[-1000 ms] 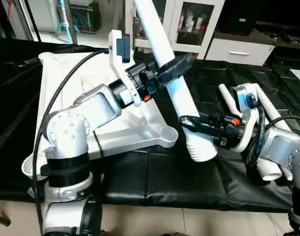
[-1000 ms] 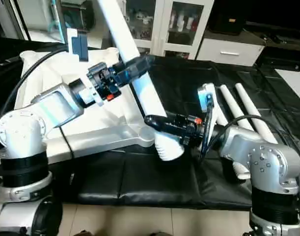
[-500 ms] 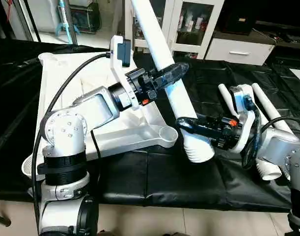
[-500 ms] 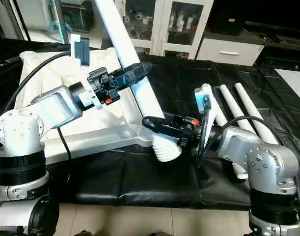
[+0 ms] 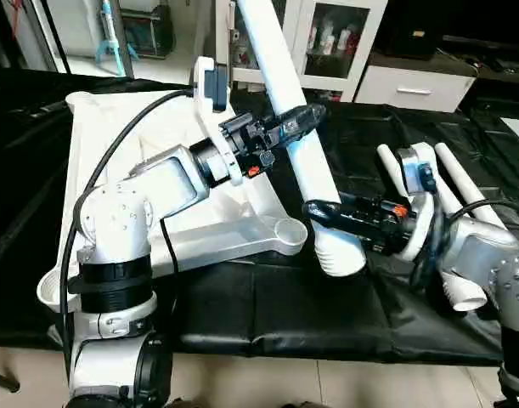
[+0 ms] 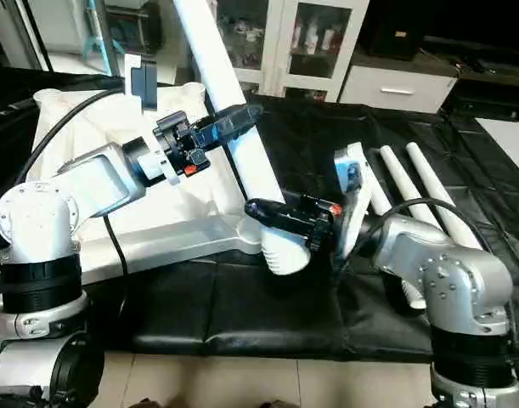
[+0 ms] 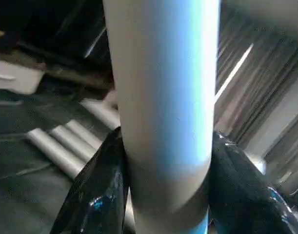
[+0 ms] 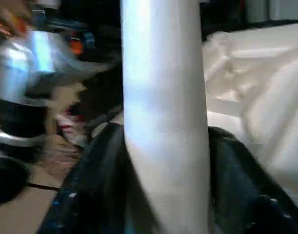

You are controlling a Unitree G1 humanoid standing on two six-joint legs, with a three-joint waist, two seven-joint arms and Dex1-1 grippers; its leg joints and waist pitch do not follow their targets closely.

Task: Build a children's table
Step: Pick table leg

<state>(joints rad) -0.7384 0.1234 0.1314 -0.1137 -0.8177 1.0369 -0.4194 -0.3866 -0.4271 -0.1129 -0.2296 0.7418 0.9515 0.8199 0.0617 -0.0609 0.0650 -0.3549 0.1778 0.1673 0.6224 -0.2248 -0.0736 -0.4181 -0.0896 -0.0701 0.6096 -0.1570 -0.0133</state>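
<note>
The children's table top (image 5: 132, 136) lies underside up on the black cloth, with a round corner socket (image 5: 289, 231) at its near right corner. One white leg (image 5: 306, 170) leans steeply, its flared end (image 5: 340, 255) low beside that socket. My left gripper (image 5: 306, 119) is shut on the leg's middle, and in the left wrist view black fingers (image 7: 100, 190) press both sides of the tube. My right gripper (image 5: 323, 212) holds the same leg just above the flare, its fingers (image 8: 90, 190) against both sides.
More white legs (image 5: 463, 191) lie side by side on the black-draped work table (image 5: 267, 314) behind my right arm. The table's front edge runs close below the flared end. White cabinets (image 5: 327, 42) stand behind the table.
My left gripper's fingers have closed in onto the leg. The leg's flared end has edged slightly toward the corner socket. My right gripper stays low on the leg.
</note>
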